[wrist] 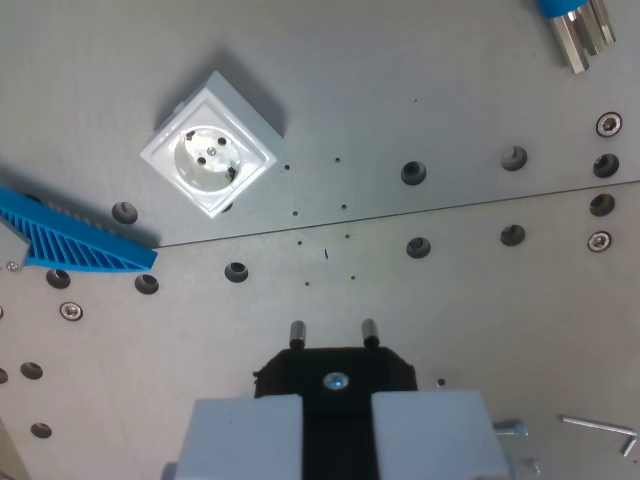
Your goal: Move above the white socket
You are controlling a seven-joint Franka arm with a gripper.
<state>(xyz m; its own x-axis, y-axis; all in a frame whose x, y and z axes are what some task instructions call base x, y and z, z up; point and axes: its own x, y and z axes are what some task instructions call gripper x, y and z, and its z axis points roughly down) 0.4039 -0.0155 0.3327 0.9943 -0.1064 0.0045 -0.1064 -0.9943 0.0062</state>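
The white socket [210, 155] is a square box with a round two-hole face. It lies turned like a diamond on the grey metal plate [400, 100], in the upper left of the wrist view. My gripper [337, 405] is at the bottom centre, and its two pale fingers [245, 435] are shut on a black plug [335, 372]. The plug's two metal pins [332, 333] point up the picture. The socket lies well up and to the wrist view's left of the plug pins, apart from them.
A blue ribbed part [70, 240] lies at the left edge below the socket. A blue piece with metal prongs [580, 30] shows at the top right corner. A hex key [600, 430] lies at the bottom right. Holes and screws dot the plate, and a seam [450, 202] crosses it.
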